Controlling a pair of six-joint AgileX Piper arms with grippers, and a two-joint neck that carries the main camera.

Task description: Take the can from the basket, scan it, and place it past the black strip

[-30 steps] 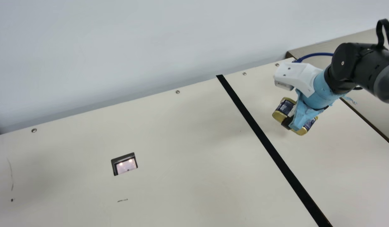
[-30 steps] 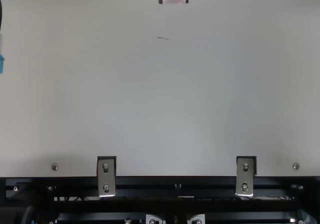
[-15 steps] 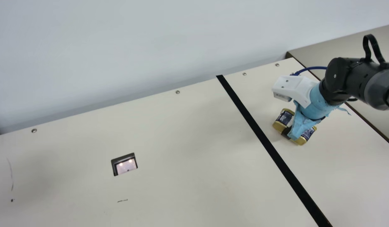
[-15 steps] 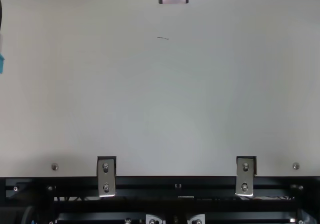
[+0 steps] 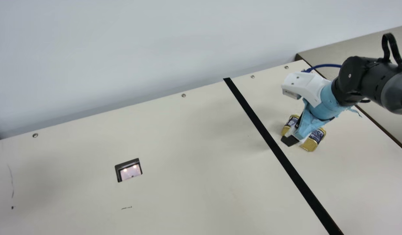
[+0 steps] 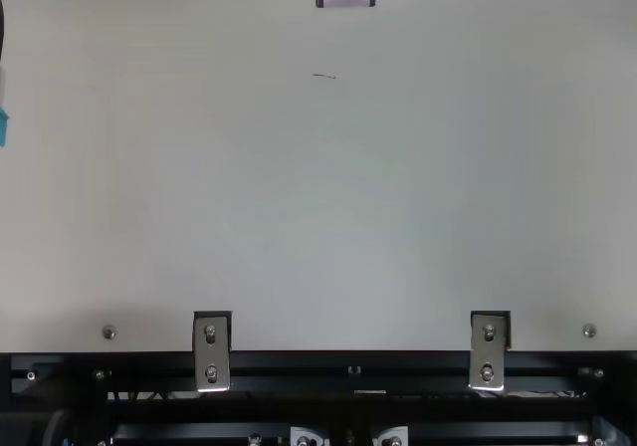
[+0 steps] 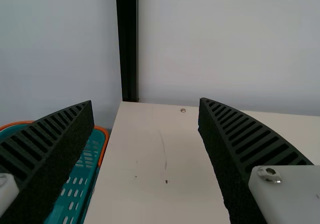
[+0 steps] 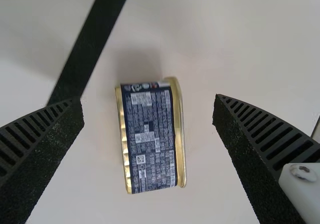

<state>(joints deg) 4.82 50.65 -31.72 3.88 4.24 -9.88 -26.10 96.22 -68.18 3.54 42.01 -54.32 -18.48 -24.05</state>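
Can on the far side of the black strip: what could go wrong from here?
Two risks, I'd say. The right gripper is open with one finger on either side of the can, so backing off crookedly could bump it. The can appears to lie flat on its label side, so a bump might shift it, or nudge it back onto the nearby black strip.

In the main view, the right arm [image 5: 367,78] slants in from the right edge, its blue-covered wrist [image 5: 329,101] angled down and leftward. The right gripper [image 5: 301,130] is spread wide. At the top view's left edge is just a blue-covered sliver of the left arm.
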